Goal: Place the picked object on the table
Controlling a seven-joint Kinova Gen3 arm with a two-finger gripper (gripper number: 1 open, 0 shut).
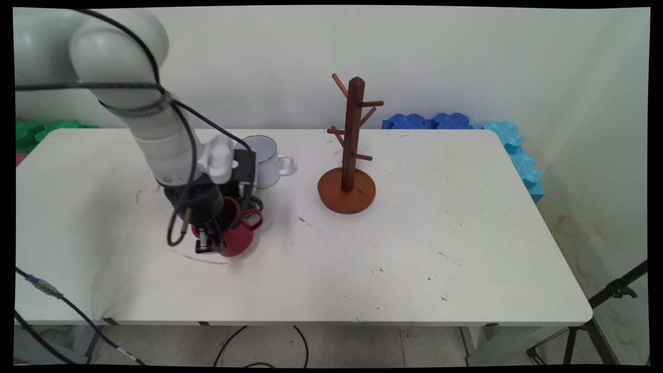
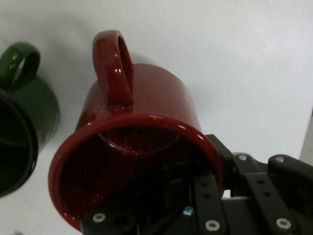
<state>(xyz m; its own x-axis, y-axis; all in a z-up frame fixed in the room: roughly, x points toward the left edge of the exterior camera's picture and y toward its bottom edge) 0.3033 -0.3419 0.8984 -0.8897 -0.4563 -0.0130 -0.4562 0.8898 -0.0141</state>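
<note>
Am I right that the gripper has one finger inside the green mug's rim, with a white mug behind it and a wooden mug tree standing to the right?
Not quite: the mug is red, not green. The hand view shows the gripper with one finger inside the red mug rim; the green mug sits untouched beside it. The white mug and wooden mug tree are as you say.
</note>
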